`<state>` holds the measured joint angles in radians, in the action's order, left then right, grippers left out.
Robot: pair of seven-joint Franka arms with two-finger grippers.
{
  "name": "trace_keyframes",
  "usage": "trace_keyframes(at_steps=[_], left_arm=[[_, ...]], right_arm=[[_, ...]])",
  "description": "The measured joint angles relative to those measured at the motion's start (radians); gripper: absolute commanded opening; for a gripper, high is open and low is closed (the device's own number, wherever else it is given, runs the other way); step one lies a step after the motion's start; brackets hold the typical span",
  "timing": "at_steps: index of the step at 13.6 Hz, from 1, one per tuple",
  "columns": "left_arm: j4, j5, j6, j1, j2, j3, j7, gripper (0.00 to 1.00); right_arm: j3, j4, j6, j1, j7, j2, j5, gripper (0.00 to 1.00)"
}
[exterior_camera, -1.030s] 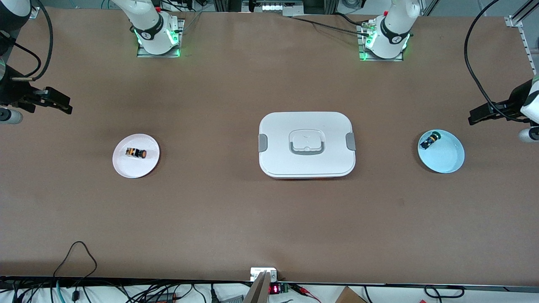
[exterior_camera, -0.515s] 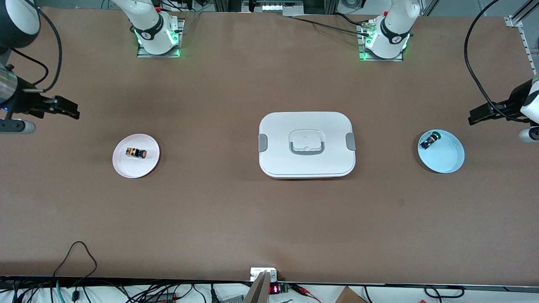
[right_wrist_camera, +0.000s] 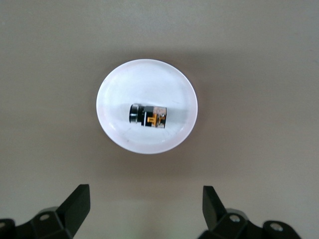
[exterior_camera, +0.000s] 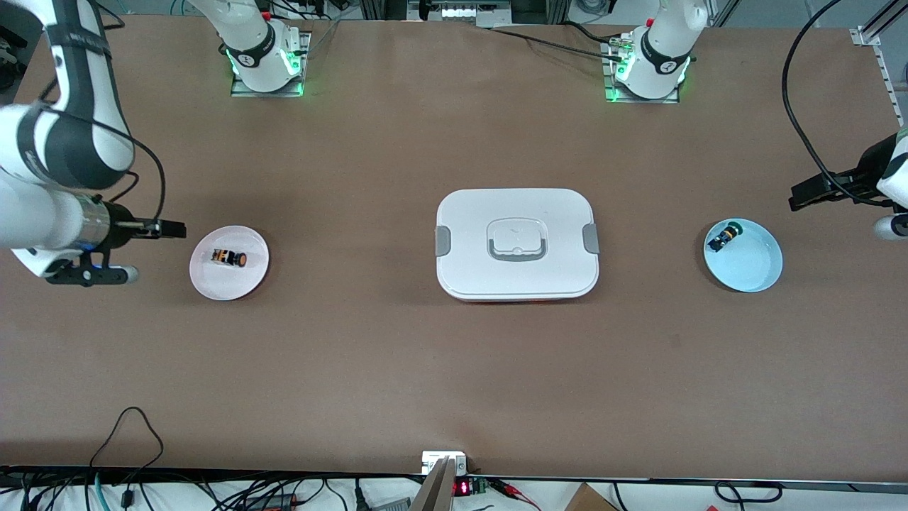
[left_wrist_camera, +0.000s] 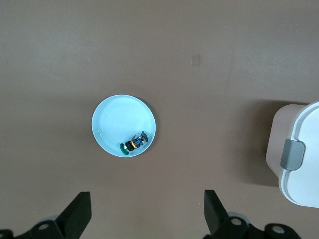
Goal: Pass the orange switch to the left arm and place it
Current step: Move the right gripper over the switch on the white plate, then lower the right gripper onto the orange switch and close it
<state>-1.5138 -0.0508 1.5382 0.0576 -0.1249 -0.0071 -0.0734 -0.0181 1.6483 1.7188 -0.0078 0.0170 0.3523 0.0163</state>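
Right gripper (right_wrist_camera: 142, 211), fingers spread, hovers beside the white plate (exterior_camera: 213, 284); the orange switch (exterior_camera: 229, 258) probably sits around its center, slightly toward 12 o'clock, so center over it before dropping. Left gripper (left_wrist_camera: 144, 214) waits, spread too.

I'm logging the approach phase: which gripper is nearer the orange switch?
Right. The right gripper hovers beside the orange switch; the left gripper waits at the table's other end.

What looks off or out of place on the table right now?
Nothing stands out. The small orange-capped black switch lies on its side on the white round plate, the green-capped switch likewise on the pale blue plate. The white plastic lidded box sits closed between them.
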Motion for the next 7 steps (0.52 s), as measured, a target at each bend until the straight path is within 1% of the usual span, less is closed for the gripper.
trace_keyframes(at_steps=[4,5,7], left_arm=[[0.000,0.000,0.000,0.000,0.000,0.000,0.000,1.00],[0.000,0.000,0.000,0.000,0.000,0.000,0.000,1.00],[0.000,0.000,0.000,0.000,0.000,0.000,0.000,1.00]], right_arm=[[0.005,0.054,0.116,0.010,0.000,0.073,-0.008,1.00],[0.006,0.086,0.172,0.011,-0.001,0.085,-0.011,1.00],[0.005,0.181,0.329,0.011,-0.001,0.092,-0.012,1.00]])
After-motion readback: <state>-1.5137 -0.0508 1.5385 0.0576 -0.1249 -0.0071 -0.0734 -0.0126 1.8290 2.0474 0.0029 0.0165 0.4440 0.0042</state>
